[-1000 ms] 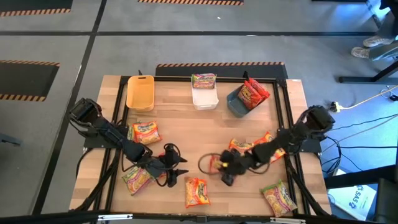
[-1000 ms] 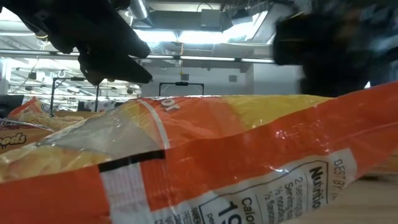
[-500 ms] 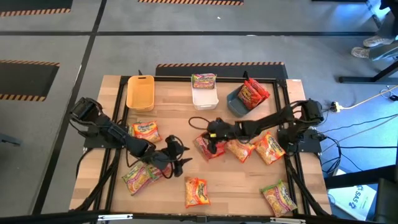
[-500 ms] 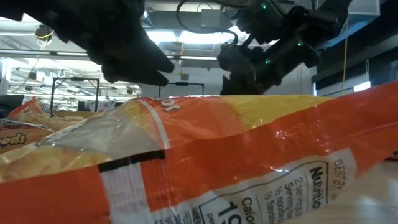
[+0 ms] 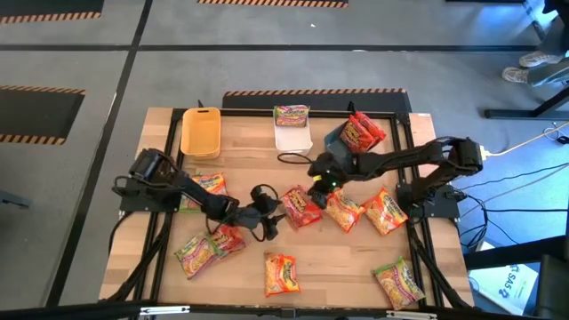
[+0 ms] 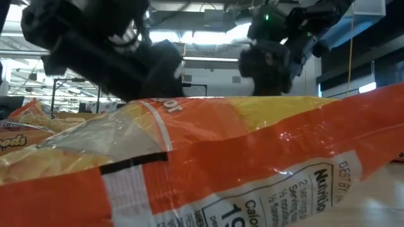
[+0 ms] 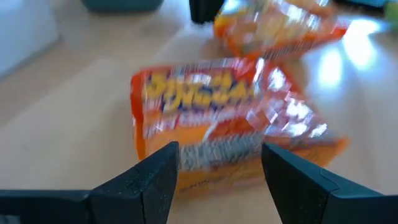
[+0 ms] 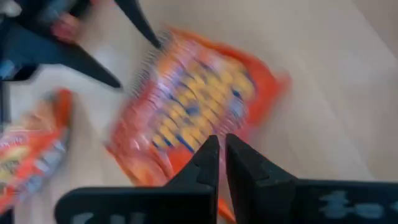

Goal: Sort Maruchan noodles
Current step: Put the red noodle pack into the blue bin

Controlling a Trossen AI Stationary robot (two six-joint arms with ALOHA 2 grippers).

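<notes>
A red-orange noodle packet (image 5: 302, 206) lies flat at the table's middle, also seen in the left wrist view (image 7: 217, 118) and the right wrist view (image 8: 193, 106). My left gripper (image 5: 269, 219) is open just left of it, with its fingers (image 7: 149, 180) level and spread on either side of the packet's near end. My right gripper (image 5: 325, 171) is shut and hovers on the far side of that packet, toward the grey bin (image 5: 342, 147). Its fingers (image 8: 208, 158) hold nothing. Other packets lie scattered on the table.
The yellow bin (image 5: 200, 132), the white bin (image 5: 292, 138) with a green-pink packet, and the grey bin with red packets stand along the far edge. Loose packets lie at the left (image 5: 206, 187), near left (image 5: 197, 252), right (image 5: 384, 212) and near right (image 5: 398, 283). An orange packet (image 6: 252, 164) fills the low view.
My right gripper has travelled from the near right toward the far edge, bringing a red-orange packet to the table's middle. It has left the packet there and moved on toward the grey bin. My left gripper has moved toward the far edge and slightly right, up to that packet.
</notes>
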